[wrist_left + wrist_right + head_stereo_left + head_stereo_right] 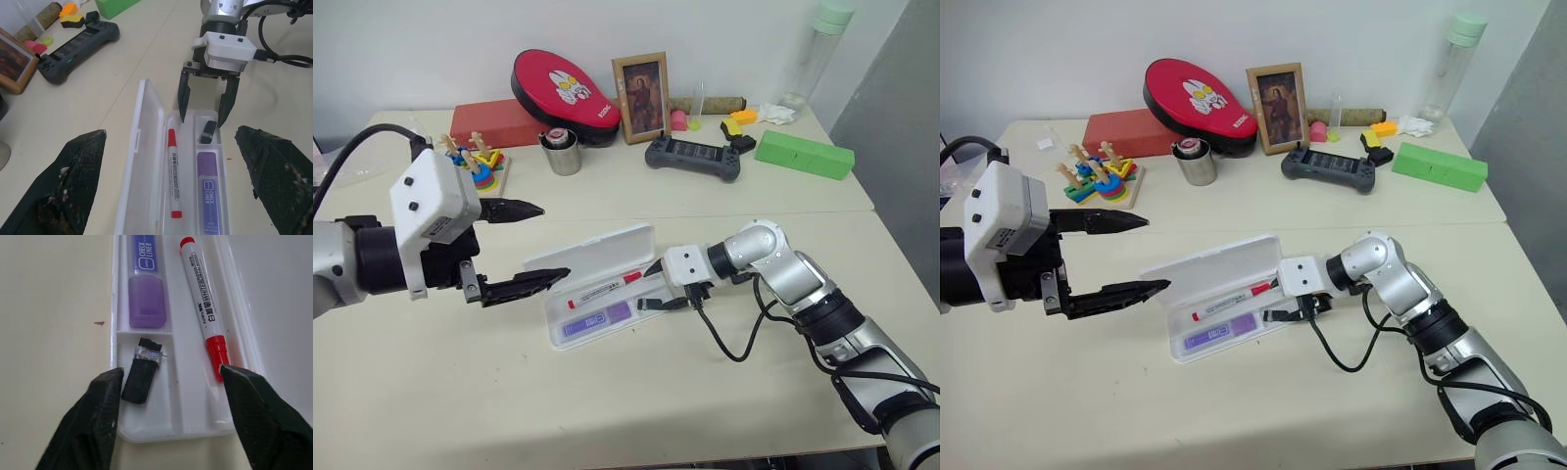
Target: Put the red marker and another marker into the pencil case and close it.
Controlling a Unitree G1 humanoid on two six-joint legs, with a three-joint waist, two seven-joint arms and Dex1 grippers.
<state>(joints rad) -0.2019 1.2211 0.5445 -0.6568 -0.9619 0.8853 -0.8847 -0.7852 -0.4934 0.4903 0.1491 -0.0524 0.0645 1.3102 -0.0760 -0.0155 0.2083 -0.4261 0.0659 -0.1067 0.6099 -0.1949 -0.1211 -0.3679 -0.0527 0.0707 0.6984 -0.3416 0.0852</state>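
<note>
both markers lie in the pencil case (599,257), the red marker (604,288) in the long slot by the hinge and the purple marker (597,320) in the front slot beside a small dark piece (142,375), so my right gripper (201,108) hangs with its fingers spread and empty over the tray's end. my left gripper (530,245) hovers wide open near the raised lid (582,249), i judge to fold it shut. what the dark piece is i cannot make out, and my wrist views cut off the case's ends.
</note>
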